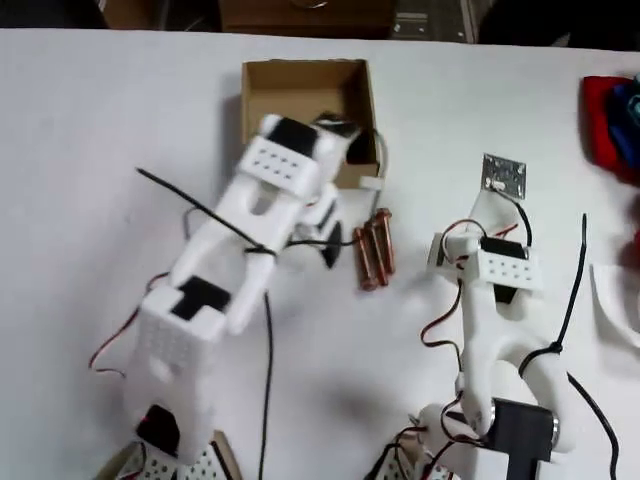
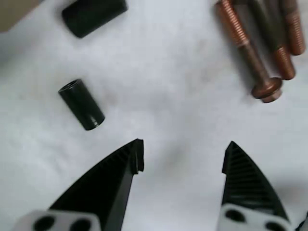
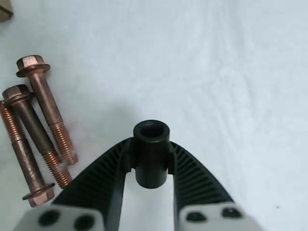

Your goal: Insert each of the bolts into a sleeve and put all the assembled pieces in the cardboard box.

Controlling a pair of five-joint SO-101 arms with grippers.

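Three copper bolts (image 1: pixel 372 250) lie side by side on the white table, just below the open cardboard box (image 1: pixel 300 68). My left gripper (image 2: pixel 184 156) hangs open over bare table, its black tip (image 1: pixel 328 248) just left of the bolts (image 2: pixel 250 53). Two black sleeves (image 2: pixel 82 104) (image 2: pixel 95 16) lie on their sides ahead of it, apart from the fingers. My right gripper (image 3: pixel 152 149) is shut on a third black sleeve (image 3: pixel 152 154), held upright with its bore facing up, to the right of the bolts (image 3: pixel 41 125). The right arm (image 1: pixel 490 300) stands right of the bolts.
The left arm (image 1: pixel 230 260) stretches diagonally across the table and covers the box's near corner. Loose black and red cables (image 1: pixel 268 340) trail beside both arms. A red cloth (image 1: pixel 608 120) and a white object (image 1: pixel 615 300) sit at the right edge.
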